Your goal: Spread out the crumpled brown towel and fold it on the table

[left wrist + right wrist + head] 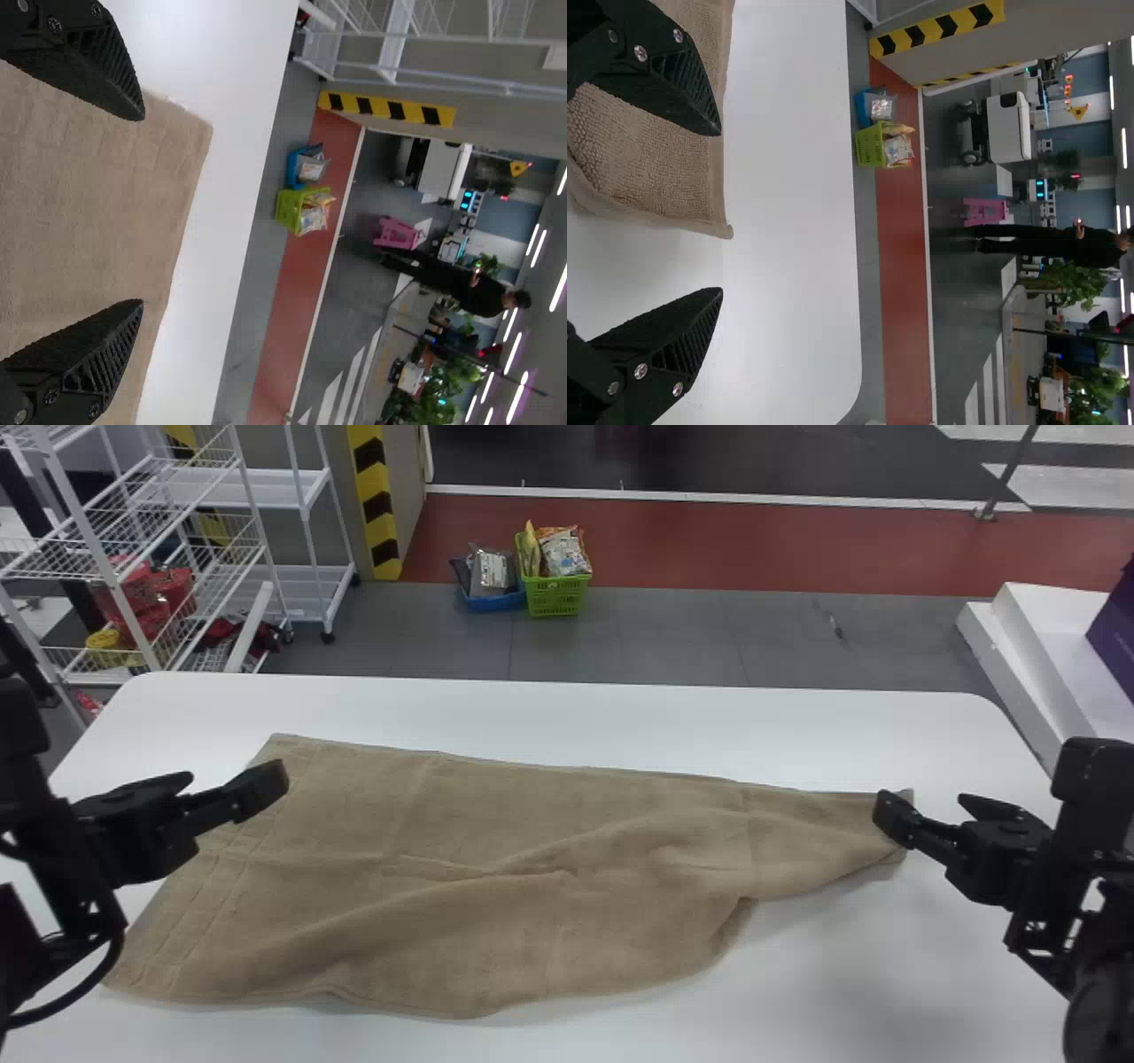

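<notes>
Brown towel (pixel 496 824) — nubby, creased, seemingly terry — tapers across the table (pixel 620 722).

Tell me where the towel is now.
Head view: the towel lies wrinkled on the table, its left part by the left gripper, its narrow right end by the right gripper.

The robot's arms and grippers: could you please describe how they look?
Both the left arm and the right arm are black, with blocky housings. A thick black cable curves out from the left one. The left gripper and right gripper look alike: each has two black, wedge-shaped fingers, tapering to the tips, with ribbed sides and silvery screws near the base.
</notes>
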Tool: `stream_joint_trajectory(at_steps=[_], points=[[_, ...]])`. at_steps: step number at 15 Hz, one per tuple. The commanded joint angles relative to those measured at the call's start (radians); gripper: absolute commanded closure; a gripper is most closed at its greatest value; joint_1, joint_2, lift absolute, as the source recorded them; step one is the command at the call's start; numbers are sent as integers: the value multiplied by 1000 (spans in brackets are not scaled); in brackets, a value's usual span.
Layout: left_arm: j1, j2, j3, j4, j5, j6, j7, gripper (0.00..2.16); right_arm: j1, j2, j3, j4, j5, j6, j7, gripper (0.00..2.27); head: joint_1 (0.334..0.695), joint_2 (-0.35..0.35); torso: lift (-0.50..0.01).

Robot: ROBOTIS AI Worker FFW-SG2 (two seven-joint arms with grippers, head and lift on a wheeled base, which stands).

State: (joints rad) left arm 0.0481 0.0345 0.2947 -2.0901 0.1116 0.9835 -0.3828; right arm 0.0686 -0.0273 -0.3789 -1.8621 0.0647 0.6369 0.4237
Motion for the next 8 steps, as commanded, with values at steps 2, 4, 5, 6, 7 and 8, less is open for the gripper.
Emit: stream_joint_trajectory(at_steps=[2,4,5,6,7,8], points=[[-48,-1,-120,194,-99,-398,12,70,69,3,-12,-80,-62,-9,12,208,695,-91,-127],[-83,-2,-141,286,-144,-460,24,87,85,6,-5,-94,-72,-15,21,208,695,-100,-127],[-93,-1,-146,321,-170,-493,32,87,85,6,2,-92,-78,-18,24,208,695,-103,-127],[-102,-1,-155,366,-199,-552,32,90,86,9,5,-94,-86,-18,32,208,695,-100,-127],[-113,-1,-158,410,-225,-585,32,90,88,9,8,-94,-97,-21,35,208,695,-96,-127],[-126,1,-161,452,-248,-628,35,93,94,10,15,-94,-98,-27,37,208,695,-92,-127]])
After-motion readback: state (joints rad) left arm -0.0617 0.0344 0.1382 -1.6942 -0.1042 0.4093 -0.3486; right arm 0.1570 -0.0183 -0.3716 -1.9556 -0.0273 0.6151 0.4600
